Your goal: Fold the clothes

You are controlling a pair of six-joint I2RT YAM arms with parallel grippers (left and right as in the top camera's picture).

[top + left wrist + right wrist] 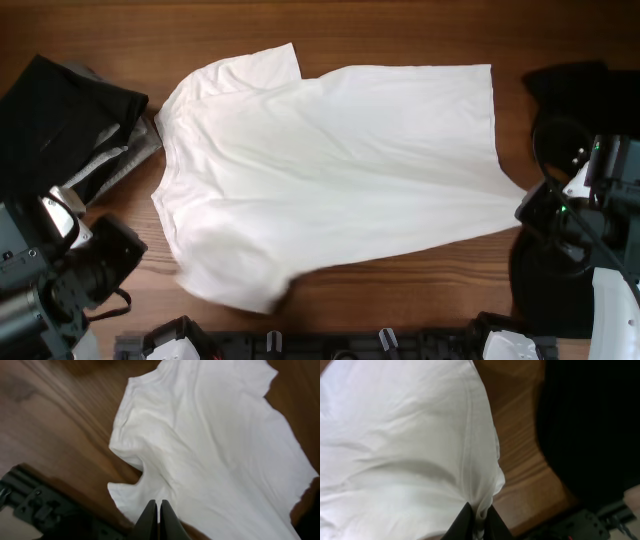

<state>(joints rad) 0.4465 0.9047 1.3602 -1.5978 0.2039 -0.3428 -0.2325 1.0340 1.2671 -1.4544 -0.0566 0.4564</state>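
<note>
Overhead view: the white T-shirt [330, 170] is spread flat on the table [400, 30]. One hem corner is pinched by the right gripper [479, 519], probably so it can be pulled smooth. The left gripper [158, 507] is closed on nothing, near a sleeve.

Overhead: straight down from high above the brown wooden table [400, 30], the whole large white short-sleeved cloth T-shirt [330, 170] mid-frame. Left wrist: near, oblique, across the sleeve end of that shirt. Right wrist: nearest, onto its hem corner at lower centre. Shared throughout: the shirt.
</note>
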